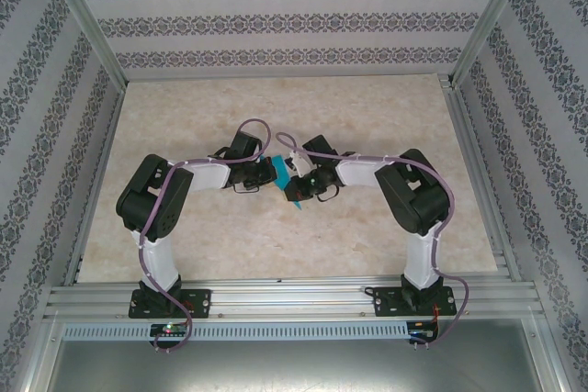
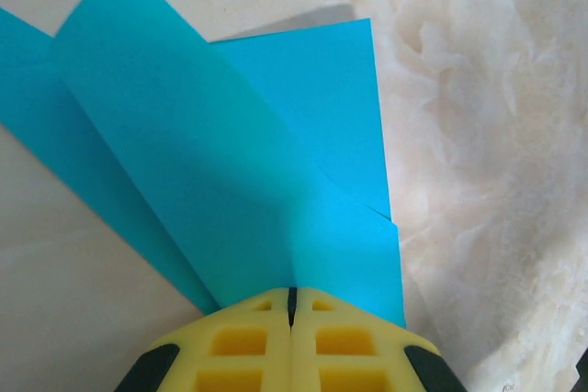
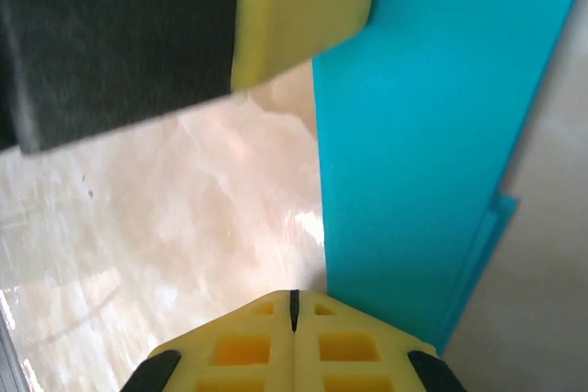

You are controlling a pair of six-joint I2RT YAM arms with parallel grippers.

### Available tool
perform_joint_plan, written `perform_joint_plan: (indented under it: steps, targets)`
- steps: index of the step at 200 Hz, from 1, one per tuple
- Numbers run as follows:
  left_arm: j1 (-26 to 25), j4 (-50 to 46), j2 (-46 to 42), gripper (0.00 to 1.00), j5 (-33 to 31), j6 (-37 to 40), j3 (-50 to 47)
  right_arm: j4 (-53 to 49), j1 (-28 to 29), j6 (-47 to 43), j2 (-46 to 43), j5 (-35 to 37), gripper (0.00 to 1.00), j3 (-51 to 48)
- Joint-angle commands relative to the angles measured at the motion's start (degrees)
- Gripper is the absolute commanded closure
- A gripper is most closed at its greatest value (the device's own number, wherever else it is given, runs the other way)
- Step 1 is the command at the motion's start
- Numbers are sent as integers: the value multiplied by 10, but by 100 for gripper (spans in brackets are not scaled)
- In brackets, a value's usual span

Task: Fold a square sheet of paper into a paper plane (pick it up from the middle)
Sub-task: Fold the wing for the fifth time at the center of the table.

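At the middle of the table (image 1: 386,107), a pale marbled slab walled on three sides by patterned wallpaper (image 1: 276,25), we find everything gathered. The left arm (image 1: 156,199) and the right arm (image 1: 418,195) rise from the table's near edge and bend inward until their wrists almost meet over the table's centre.

Between the wrists lies the teal paper (image 1: 275,165), folded into overlapping layers, not yet a finished dart. From above, we see its long axis run slantwise across the table's centre. The broader part lies toward the far side. The narrow end points toward the near edge and a little to the right.

In the left wrist view we see flat flaps fan outward from the fingertips. One long band crosses over a wider panel. A thin shadow on the table along the far edge shows that flap lifting slightly.

The left gripper (image 2: 291,305) has its yellow fingers pressed together, tips at the paper. We cannot tell whether a layer is nipped between them.

The right gripper (image 3: 294,300) is likewise closed tight. The paper's long strip starts just beside its right tip and runs off under a yellow finger (image 3: 303,16) of the other claw.
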Motion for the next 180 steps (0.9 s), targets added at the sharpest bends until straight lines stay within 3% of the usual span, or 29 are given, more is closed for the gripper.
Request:
perform_joint_plan:
  steps: [1, 83, 134, 180]
  targets:
    - [12, -108, 53, 100, -88, 3, -24, -55, -2, 5, -14, -4, 100, -57]
    - [12, -100, 52, 100, -79, 7, -28, 12, -21, 77, -110, 12, 100, -189]
    - [12, -94, 40, 100, -54, 20, -28, -9, -13, 102, -168, 31, 100, -112]
    - [9, -86, 37, 100, -33, 27, -24, 31, 3, 139, -99, 56, 100, -47]
